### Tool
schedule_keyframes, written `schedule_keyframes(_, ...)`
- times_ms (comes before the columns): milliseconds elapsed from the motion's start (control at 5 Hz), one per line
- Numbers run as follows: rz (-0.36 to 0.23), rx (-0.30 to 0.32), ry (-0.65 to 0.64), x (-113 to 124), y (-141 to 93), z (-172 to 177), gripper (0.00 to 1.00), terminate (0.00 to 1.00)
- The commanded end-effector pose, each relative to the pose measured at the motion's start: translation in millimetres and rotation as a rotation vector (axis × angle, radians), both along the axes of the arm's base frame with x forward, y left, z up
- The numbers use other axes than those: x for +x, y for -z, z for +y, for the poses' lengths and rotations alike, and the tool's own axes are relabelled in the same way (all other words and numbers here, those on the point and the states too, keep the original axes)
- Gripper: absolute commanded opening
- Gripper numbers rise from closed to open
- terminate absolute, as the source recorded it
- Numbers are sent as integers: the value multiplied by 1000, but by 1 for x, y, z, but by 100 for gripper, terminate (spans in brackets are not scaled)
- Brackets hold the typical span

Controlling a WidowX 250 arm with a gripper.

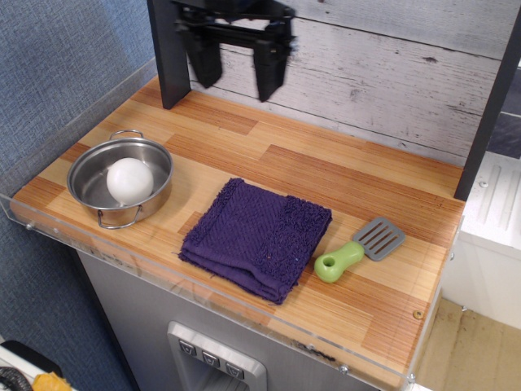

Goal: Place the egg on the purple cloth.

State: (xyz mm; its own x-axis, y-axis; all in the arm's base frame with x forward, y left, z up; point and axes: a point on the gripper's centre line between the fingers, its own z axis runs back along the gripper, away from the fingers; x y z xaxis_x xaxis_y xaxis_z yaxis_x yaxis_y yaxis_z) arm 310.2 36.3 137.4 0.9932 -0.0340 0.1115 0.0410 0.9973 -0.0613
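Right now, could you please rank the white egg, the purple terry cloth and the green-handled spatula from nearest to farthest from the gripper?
1. White egg, in the steel pot, left of the gripper.
2. Purple terry cloth, centre front.
3. Green-handled spatula, far right.
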Motion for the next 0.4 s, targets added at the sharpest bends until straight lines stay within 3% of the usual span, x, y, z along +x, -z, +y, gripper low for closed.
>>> schedule_keyframes(0,-76,38,-15,-17,-17,26,100,0)
schedule_keyframes(200,-85,66,-2,-12,-10,41,100,0)
